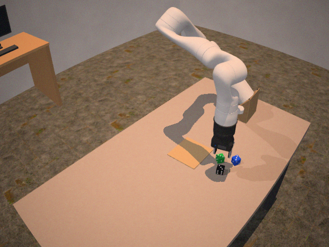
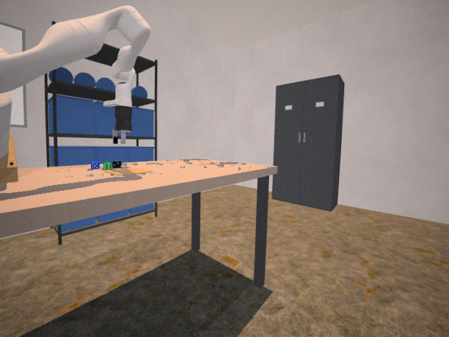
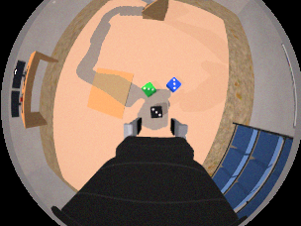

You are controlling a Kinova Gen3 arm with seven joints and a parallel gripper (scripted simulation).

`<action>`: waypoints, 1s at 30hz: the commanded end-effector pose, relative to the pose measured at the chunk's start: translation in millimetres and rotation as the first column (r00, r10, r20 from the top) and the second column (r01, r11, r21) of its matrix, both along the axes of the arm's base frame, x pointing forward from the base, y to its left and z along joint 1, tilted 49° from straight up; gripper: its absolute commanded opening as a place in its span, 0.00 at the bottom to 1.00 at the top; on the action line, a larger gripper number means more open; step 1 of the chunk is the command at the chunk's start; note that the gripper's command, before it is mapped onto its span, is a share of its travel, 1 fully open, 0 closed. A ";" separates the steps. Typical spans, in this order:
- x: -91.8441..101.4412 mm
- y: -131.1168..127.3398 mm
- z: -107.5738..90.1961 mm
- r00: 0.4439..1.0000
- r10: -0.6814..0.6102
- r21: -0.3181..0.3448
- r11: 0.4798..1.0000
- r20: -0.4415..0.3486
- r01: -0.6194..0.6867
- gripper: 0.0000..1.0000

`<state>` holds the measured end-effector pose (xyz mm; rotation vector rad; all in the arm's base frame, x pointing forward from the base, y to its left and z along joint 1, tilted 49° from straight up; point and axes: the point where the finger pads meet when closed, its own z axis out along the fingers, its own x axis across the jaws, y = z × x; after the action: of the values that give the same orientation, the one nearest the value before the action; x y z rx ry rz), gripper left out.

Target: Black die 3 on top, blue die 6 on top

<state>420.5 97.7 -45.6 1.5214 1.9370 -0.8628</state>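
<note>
Going left to right in the top view, a wooden desk stands well apart from the pale surface. On that surface the orange mat lies flat, partly crossed by a shadow, with none of the dice on it. To its right the white arm reaches down with a black wrist, and its jaws are spread wide, pointing downward above the surface with nothing between them. In the wrist view the black die shows ahead of the jaws, roughly midway between their two sides, and its top face carries three pips. The green die sits near it, on the side toward the arm's base, also showing three pips from above. Farther right rests the blue die, again with three pips up, so it is not at six. The three dice are apart from one another on the surface, none stacked. Beyond them, close to the arm's base, stands an upright brown wooden piece.
</note>
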 end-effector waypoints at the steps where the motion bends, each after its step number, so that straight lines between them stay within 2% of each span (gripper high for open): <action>1: 0.3 1.1 0.5 1.000 0.001 0.001 1.000 0.001 -0.001 1.00; 17: -2.9 1.0 -1.6 0.999 -0.034 0.000 0.999 0.034 0.034 1.00; 30: -13.8 0.4 -8.6 0.975 -0.159 0.005 0.987 0.157 0.160 1.00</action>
<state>408.5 96.7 -53.6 1.6960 1.7324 -0.7978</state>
